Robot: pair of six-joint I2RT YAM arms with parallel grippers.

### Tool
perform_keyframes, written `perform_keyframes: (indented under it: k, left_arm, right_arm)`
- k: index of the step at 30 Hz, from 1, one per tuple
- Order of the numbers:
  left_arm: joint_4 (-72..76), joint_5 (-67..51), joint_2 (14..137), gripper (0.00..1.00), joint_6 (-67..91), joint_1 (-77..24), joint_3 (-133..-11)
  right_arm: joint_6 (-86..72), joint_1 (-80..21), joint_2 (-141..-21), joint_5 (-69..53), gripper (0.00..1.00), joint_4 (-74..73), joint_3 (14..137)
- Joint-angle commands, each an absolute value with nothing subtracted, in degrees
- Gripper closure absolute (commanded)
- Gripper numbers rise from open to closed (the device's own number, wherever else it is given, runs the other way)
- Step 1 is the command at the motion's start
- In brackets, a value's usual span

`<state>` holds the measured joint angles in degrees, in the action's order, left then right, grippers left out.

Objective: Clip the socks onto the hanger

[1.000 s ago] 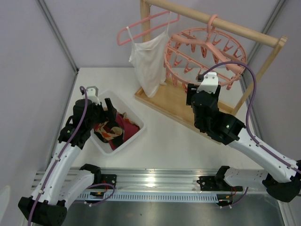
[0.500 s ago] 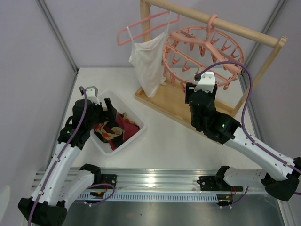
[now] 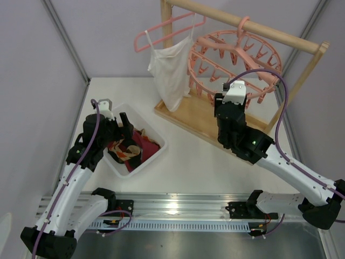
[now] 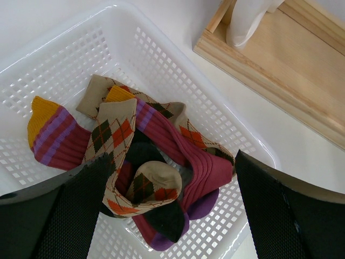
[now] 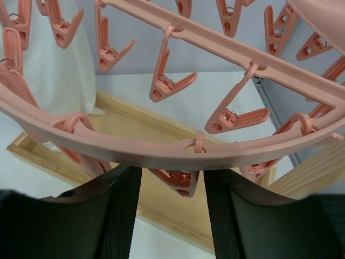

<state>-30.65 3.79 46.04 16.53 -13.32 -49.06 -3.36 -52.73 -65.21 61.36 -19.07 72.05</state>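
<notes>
White surface; pick-up pending: left tool, wide apart, must drop onto argyle-and-maroon fabric socks; right tool, apart, straddles a clip of round pink plastic hanger.

Bright, even overhead light fills every view; shadows on the white worktop are soft and faint. The metal rail glares (one small white patch). The left tool and right tool look dark and slightly blurred; the socks are sharp.
</notes>
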Motion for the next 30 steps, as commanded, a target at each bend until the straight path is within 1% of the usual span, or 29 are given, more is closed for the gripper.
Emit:
perform_keyframes:
  k: [1,6,10,15,21,25,30]
  left_arm:
    - [-29.88,2.90,45.00,0.00,17.05,-13.01,-49.48]
    - [-29.88,2.99,45.18,0.01,17.05,-12.92,-49.48]
    - [-29.88,3.08,45.35,0.00,17.14,-13.01,-49.48]
    - [-29.88,3.25,45.26,0.00,17.14,-12.92,-49.48]
    - [-29.88,3.34,45.35,0.00,17.05,-13.01,-49.39]
    - [-29.88,3.25,45.53,0.01,17.05,-13.01,-49.48]
    - [-29.62,3.17,45.62,0.00,16.88,-13.01,-49.31]
  right_arm:
    - [-4.83,-51.68,-65.65,63.54,0.49,-17.75,72.42]
    - [-4.83,-50.89,-65.48,63.02,0.54,-17.93,72.33]
    - [-4.83,-50.45,-65.30,62.67,0.63,-18.10,72.42]
    - [-5.19,-50.27,-64.60,61.61,0.70,-18.19,72.33]
    - [-6.15,-49.84,-63.28,59.94,0.85,-18.63,72.25]
    - [-8.61,-48.08,-61.79,56.70,1.00,-20.21,72.16]
    - [-13.09,-44.92,-59.24,49.40,1.00,-21.80,71.46]
